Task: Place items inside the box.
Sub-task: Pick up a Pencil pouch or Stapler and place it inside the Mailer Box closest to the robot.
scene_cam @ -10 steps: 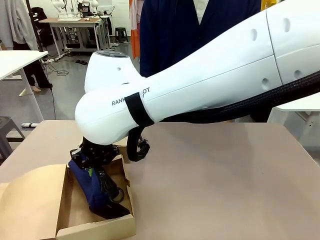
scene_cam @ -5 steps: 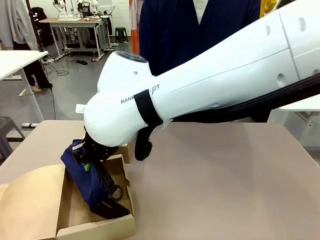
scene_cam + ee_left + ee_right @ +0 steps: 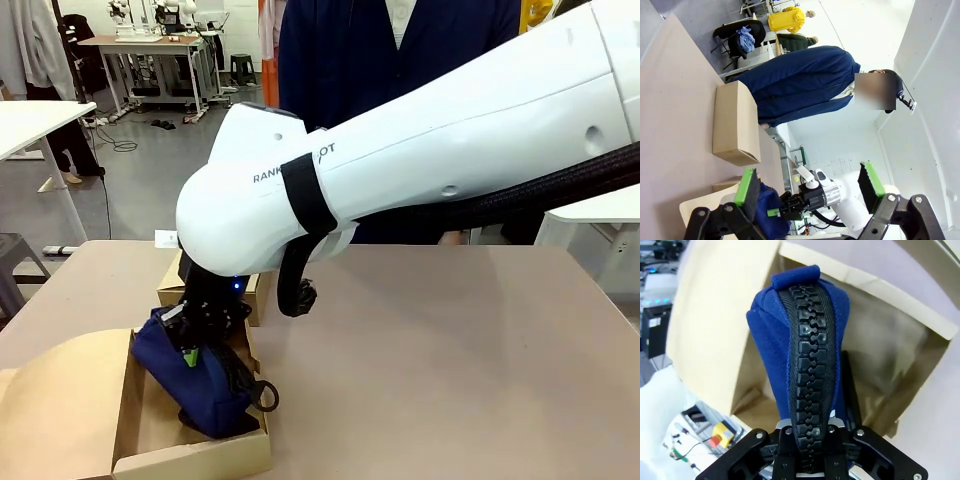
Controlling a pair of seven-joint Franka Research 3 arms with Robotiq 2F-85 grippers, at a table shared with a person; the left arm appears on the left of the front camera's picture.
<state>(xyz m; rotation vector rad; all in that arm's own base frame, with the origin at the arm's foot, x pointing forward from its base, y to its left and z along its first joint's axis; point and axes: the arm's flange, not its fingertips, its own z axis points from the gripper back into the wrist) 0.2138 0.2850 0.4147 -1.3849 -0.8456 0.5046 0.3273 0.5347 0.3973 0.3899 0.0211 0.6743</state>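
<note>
Right jaws clamped on the navy zip pencil pouch [image 3: 195, 385] at the open box [image 3: 190, 455].
The right jaws pinched the pouch along its black zipper edge. The pouch sat tilted, its lower end inside the box near the left front of the bench [image 3: 450, 350]. The left jaws stood wide apart, holding nothing.

Robotics laboratory: a white robot arm [image 3: 450, 130] over the beige worktop [image 3: 450, 350]; behind the worktop, equipment benches [image 3: 150, 42] and floor cables [image 3: 120, 140].
</note>
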